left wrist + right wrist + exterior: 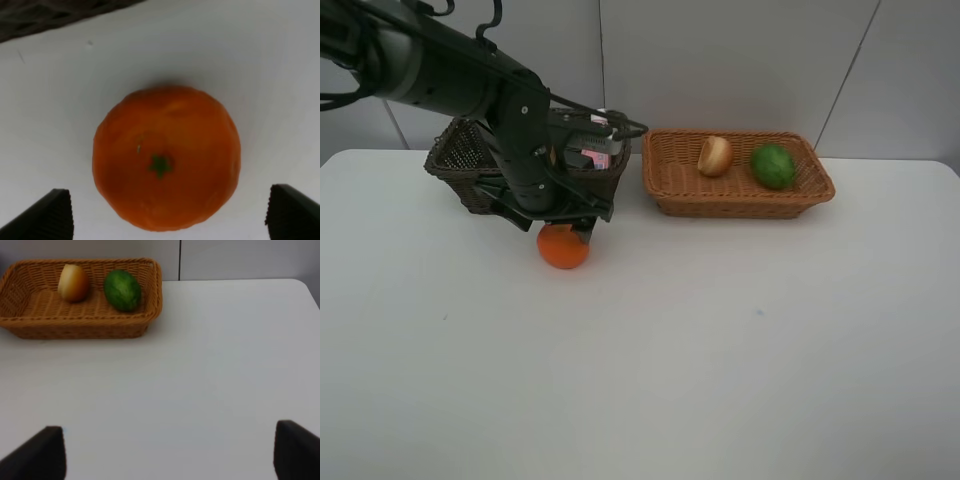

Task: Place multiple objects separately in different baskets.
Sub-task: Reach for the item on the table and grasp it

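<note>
An orange mandarin lies on the white table just in front of the dark brown basket. My left gripper hangs right above the mandarin, open, one fingertip on either side and not touching it. The light tan basket holds a peach-like fruit and a green lime. My right gripper is open over bare table, well short of that basket, and out of the exterior high view.
The left arm reaches in from the upper left and covers most of the dark basket's inside. A small pink patch shows there behind the arm. White table spreads across the front and right.
</note>
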You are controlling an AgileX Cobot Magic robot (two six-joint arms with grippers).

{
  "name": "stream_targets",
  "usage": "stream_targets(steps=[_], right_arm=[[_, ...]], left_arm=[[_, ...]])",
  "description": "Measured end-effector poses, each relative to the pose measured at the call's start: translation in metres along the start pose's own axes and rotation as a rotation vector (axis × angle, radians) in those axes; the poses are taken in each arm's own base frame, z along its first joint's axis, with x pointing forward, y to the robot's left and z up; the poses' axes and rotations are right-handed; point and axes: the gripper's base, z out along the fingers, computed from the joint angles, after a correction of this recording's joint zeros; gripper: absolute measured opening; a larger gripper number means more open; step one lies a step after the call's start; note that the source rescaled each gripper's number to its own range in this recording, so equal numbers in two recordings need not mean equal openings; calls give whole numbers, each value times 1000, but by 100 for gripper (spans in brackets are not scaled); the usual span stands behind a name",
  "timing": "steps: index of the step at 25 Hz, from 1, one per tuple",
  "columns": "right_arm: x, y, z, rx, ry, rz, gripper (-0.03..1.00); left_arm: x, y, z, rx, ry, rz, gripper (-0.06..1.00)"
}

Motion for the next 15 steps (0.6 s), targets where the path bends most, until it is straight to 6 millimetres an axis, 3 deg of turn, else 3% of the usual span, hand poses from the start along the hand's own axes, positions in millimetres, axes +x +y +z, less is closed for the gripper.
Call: stream_targets(steps=[10, 15], right_arm=[[0, 0, 0, 0, 0, 0, 83], [0, 0, 0, 0, 0, 0, 83]], left_arm=[[-2, 2, 1, 4, -16, -4, 100], [0, 2, 11, -4, 8, -1, 100]])
